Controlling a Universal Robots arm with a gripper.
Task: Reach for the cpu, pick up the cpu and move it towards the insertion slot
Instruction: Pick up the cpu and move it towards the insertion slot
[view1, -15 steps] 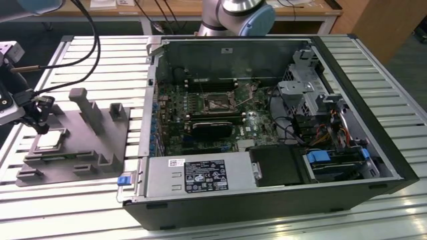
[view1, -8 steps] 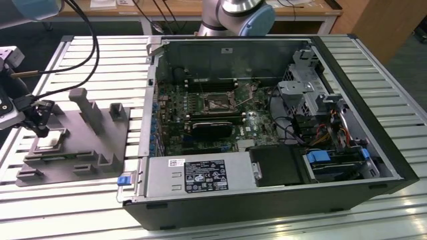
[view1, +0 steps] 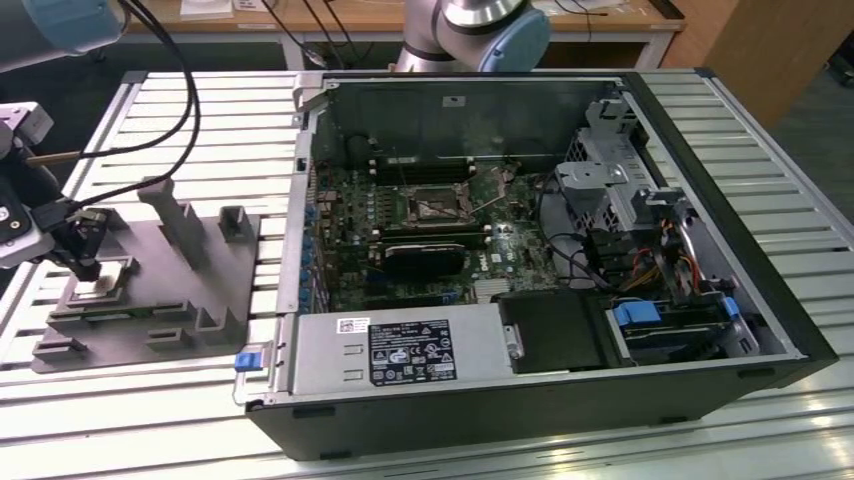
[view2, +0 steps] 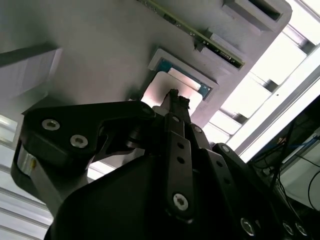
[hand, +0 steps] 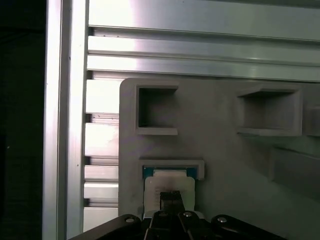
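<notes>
Exterior view's left: on the slatted worktop (view1: 174, 110), beside the open computer case (view1: 747, 330) whose insertion slot (view1: 437, 205) sat well apart, the grey fixture (view1: 174, 300) held the cpu (view1: 94, 291) in a recess. First wrist view: the claw (hand: 170, 198), fingertips drawn together, stood right over the cpu's pale top.

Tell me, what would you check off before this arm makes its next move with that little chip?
1. The cpu lies flat in its recess of the grey fixture: ok.
2. The gripper is centred over the cpu in both wrist views: ok.
3. The gripper is touching the cpu: cannot tell.
4. The cpu is lifted off the grey fixture: not ok.
5. The computer case is open above the insertion slot: ok.
6. The insertion slot is empty: ok.
</notes>
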